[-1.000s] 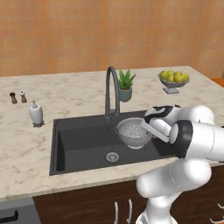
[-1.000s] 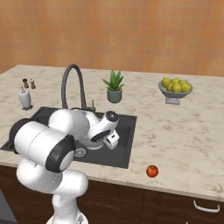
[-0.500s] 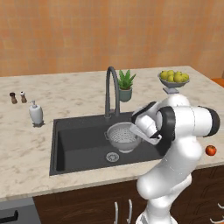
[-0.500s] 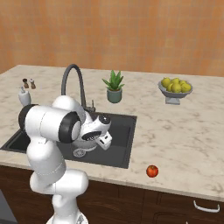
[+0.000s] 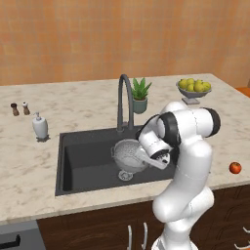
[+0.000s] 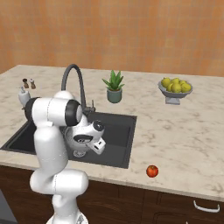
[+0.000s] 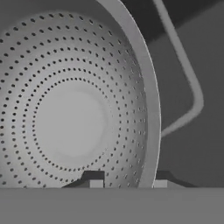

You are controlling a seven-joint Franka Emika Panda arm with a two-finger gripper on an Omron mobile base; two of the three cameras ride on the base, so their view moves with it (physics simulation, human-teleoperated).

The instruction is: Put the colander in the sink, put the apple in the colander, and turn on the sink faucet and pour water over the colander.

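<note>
Hand view puts my gripper (image 7: 126, 181) astride the colander (image 7: 74, 109) rim, one finger inside the bowl, one outside, clamped on it. From the left base view, the colander hangs over the sink (image 5: 83, 161) near the drain, open basin below. The apple (image 5: 235, 167) lies well off to my right on the counter (image 5: 29, 166), near its front edge.

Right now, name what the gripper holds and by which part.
The gripper holds the colander by its rim, one fingertip inside the bowl, one outside, above the sink.
</note>
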